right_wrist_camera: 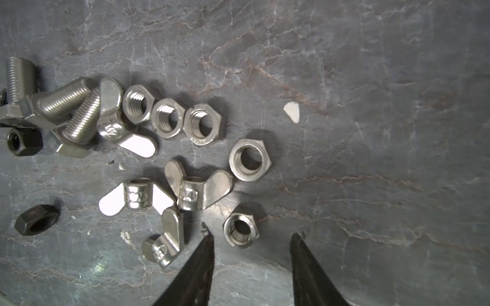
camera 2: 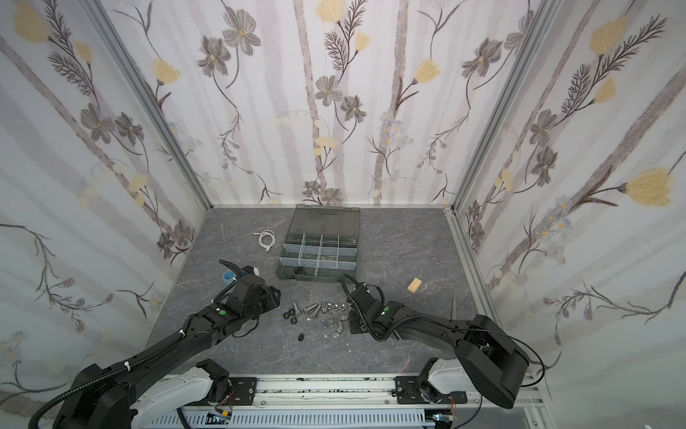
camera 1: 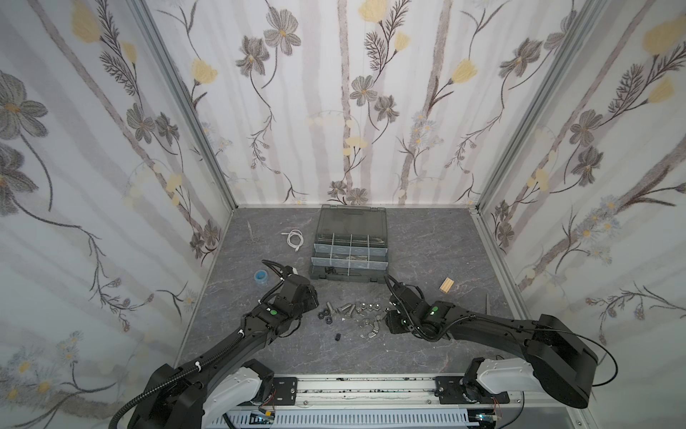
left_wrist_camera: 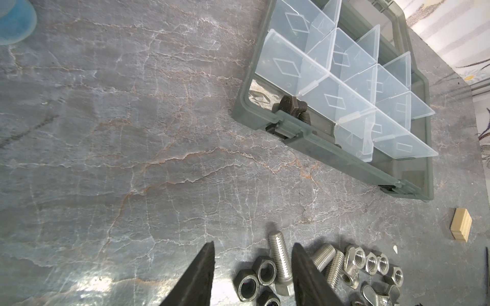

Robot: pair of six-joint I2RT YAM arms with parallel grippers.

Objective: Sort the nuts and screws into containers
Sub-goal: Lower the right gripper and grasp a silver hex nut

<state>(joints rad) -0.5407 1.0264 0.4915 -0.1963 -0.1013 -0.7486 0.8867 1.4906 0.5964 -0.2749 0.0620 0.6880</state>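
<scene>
The dark grey case (camera 1: 350,219) lies open at the back, its containers (camera 1: 349,247) (left_wrist_camera: 342,61) split by pale dividers. Black screws (left_wrist_camera: 291,106) lie in one front compartment. Silver screws (camera 1: 343,308) (left_wrist_camera: 281,262) (right_wrist_camera: 61,103) and nuts (camera 1: 367,315) (right_wrist_camera: 169,119) lie loose on the table between the arms. My left gripper (left_wrist_camera: 253,243) is open, straddling one silver screw and black nuts (left_wrist_camera: 257,278). My right gripper (right_wrist_camera: 252,235) is open, with a silver hex nut (right_wrist_camera: 241,230) lying between its fingertips, untouched. Wing nuts (right_wrist_camera: 196,188) lie beside it.
A wooden block (camera 1: 446,286) (left_wrist_camera: 275,224) sits right of the case. A blue tape roll (camera 1: 261,276), a white cable (camera 1: 295,237) and small scissors (camera 1: 251,236) lie at the left. One black nut (camera 1: 338,337) lies apart, nearer the front.
</scene>
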